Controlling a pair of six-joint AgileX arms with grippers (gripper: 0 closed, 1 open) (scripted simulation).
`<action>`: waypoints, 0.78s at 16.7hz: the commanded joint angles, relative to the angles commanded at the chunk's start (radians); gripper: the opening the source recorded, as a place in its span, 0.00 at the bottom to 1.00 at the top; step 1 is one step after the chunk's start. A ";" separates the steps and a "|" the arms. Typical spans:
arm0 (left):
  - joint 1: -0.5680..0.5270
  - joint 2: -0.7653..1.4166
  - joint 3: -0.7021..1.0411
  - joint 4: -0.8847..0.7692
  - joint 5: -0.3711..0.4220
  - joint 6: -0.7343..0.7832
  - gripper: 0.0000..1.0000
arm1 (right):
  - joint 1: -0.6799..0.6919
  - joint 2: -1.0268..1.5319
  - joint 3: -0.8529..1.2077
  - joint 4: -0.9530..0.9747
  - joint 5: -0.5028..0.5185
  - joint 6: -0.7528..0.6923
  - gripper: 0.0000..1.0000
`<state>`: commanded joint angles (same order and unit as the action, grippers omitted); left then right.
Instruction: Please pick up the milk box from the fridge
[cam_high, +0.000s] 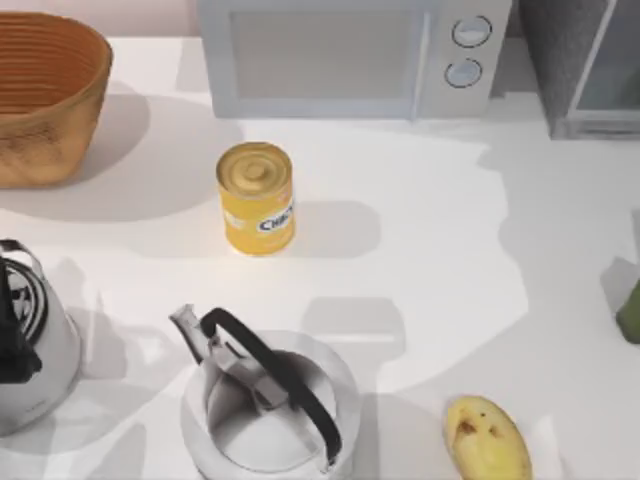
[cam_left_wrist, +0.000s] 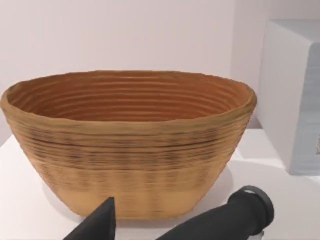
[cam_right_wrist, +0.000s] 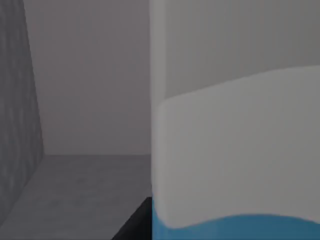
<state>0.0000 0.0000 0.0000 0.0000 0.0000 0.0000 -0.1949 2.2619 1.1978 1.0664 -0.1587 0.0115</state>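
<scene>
White and sky-blue, the milk box (cam_right_wrist: 235, 150) is standing close against the right gripper's camera inside the fridge (cam_right_wrist: 75, 100); its pale upper face is taking up the near side of the right wrist view and a blue band is showing along its lower edge; beside it the fridge's grey back wall, speckled side wall and floor are lying open. One dark fingertip (cam_right_wrist: 136, 224) is poking in at the carton's lower corner, just beside it, perhaps touching; whether the right fingers are spread or closed on the carton I cannot tell.

From above, the fridge (cam_high: 580, 60) is sitting at the table's far right corner, its pale framed door panel angled outward; the microwave (cam_high: 350, 55) is standing just beside it to the left.

One dark, pointed left fingertip is hanging at the near edge of the left wrist view, with the rounded black handle of the kettle at the table's left edge beside it; ahead of them, near but not touching, the woven basket (cam_left_wrist: 127, 150) is resting on the white table (cam_left_wrist: 25, 200); how wide the left jaws are standing I cannot tell for certain.

Elsewhere the yellow can (cam_high: 257, 198) is standing upright mid-table; a kettle (cam_high: 270, 405) with a black handle is sitting near the front edge, a second kettle (cam_high: 30, 350) at the left edge, and a yellowish potato-like item (cam_high: 487, 438) toward the front right.
</scene>
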 joint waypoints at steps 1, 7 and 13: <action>0.000 0.000 0.000 0.000 0.000 0.000 1.00 | 0.000 0.000 0.000 0.000 0.000 0.000 0.00; 0.000 0.000 0.000 0.000 0.000 0.000 1.00 | -0.003 -0.002 -0.001 0.000 0.000 0.001 0.00; 0.000 0.000 0.000 0.000 0.000 0.000 1.00 | -0.003 -0.077 0.012 -0.104 -0.001 0.003 0.00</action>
<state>0.0000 0.0000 0.0000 0.0000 0.0000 0.0000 -0.1978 2.1847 1.2099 0.9624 -0.1592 0.0144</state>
